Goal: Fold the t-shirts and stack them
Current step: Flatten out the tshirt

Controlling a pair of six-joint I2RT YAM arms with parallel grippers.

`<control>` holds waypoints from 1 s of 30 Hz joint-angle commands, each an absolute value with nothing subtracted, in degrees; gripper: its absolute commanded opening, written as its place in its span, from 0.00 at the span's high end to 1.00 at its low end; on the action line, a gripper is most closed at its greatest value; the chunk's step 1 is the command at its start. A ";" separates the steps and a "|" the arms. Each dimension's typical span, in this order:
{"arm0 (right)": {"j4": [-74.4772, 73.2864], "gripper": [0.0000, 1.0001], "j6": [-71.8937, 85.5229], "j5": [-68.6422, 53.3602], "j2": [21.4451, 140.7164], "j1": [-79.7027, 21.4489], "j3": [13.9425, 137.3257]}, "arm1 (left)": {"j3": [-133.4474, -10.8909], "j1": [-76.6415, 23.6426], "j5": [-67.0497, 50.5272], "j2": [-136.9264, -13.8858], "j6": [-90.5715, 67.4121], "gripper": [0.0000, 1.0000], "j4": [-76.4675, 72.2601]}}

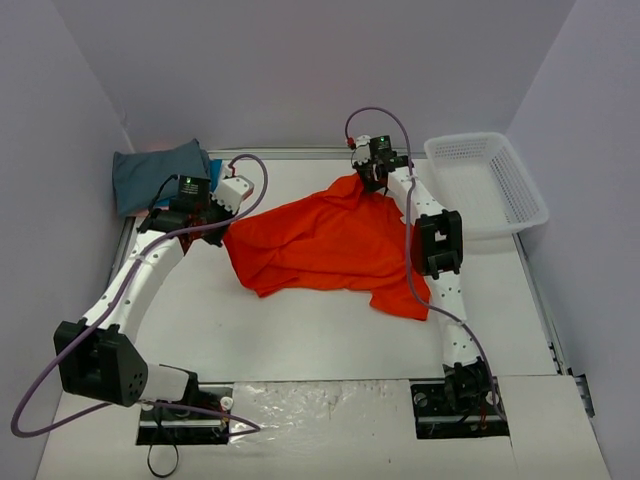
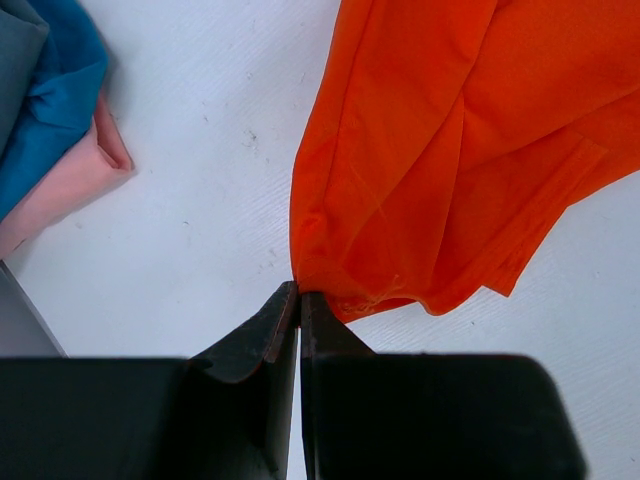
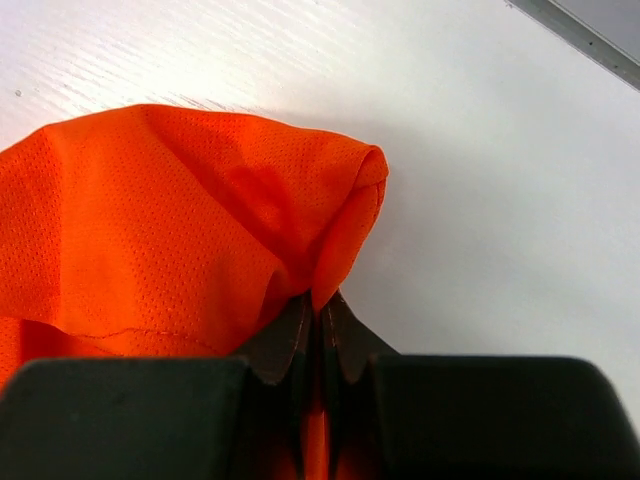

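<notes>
A white bench (image 1: 300, 330) is closed in on three sides by plain, pale lilac-grey walls: a back wall (image 1: 320, 60), a left wall (image 1: 50, 150) and a right wall (image 1: 600, 120), all bare. A grey metal rail (image 1: 539, 290) runs along the bench's right and far edges. Close up, the bench top shows a faint streaky grain and a few dark specks. Near the front edge a crinkled, shiny film (image 1: 320, 400) catches the light. The lighting is soft and even, and shadows are weak.
</notes>
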State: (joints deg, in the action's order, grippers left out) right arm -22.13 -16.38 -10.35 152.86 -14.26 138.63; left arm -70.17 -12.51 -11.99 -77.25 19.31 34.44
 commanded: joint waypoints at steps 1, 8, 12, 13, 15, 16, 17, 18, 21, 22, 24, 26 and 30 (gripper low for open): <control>-26.37 1.00 -18.19 -6.07 151.27 -13.89 131.50 | -71.54 -12.04 -12.04 -76.72 20.13 0.98 34.10; -26.28 1.00 -18.54 -9.75 129.78 -11.17 113.05 | -74.70 -8.53 -11.24 -78.66 19.51 0.98 33.40; -27.42 1.00 -18.72 -10.64 114.73 -10.28 101.89 | -77.33 -6.24 -13.87 -77.61 19.25 0.98 35.32; -28.38 1.00 -18.98 -10.81 111.91 -10.20 99.78 | -78.04 -5.89 -14.50 -76.48 19.51 0.98 37.68; -31.80 1.00 -19.51 -11.77 102.86 -10.02 93.45 | -78.75 -5.45 -16.34 -74.45 19.95 0.98 39.63; -33.03 1.00 -20.38 -12.56 99.87 -9.93 91.34 | -78.84 -5.28 -16.78 -71.75 20.13 0.98 41.29; -35.05 1.00 -20.56 -13.96 93.58 -9.93 87.05 | -78.66 -4.84 -17.31 -70.24 20.56 0.98 42.09; -36.29 1.00 -20.74 -14.84 90.47 -9.76 85.27 | -78.58 -4.40 -19.32 -69.01 20.83 0.98 43.06; -41.65 1.00 -21.71 -19.14 79.92 -9.58 80.27 | -79.28 -3.08 -23.37 -64.87 22.67 0.98 49.03; -42.97 1.00 -22.23 -20.29 77.72 -9.58 79.37 | -79.36 -2.99 -25.12 -63.30 23.55 0.98 52.09; -45.43 1.00 -22.94 -21.53 72.00 -9.58 77.53 | -78.58 -2.99 -25.14 -61.62 24.26 0.98 53.17; -45.70 1.00 -22.41 -20.57 68.40 -9.49 76.65 | -77.35 -2.90 -23.92 -59.60 23.82 0.98 52.56; -42.64 1.00 -23.03 -16.37 69.16 -9.40 75.76 | -77.08 -2.73 -18.73 -61.86 19.96 0.98 47.23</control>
State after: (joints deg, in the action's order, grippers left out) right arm -42.65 -22.11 -18.87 66.26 -9.45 77.36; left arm -77.03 -3.25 -21.93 -59.16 22.02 49.52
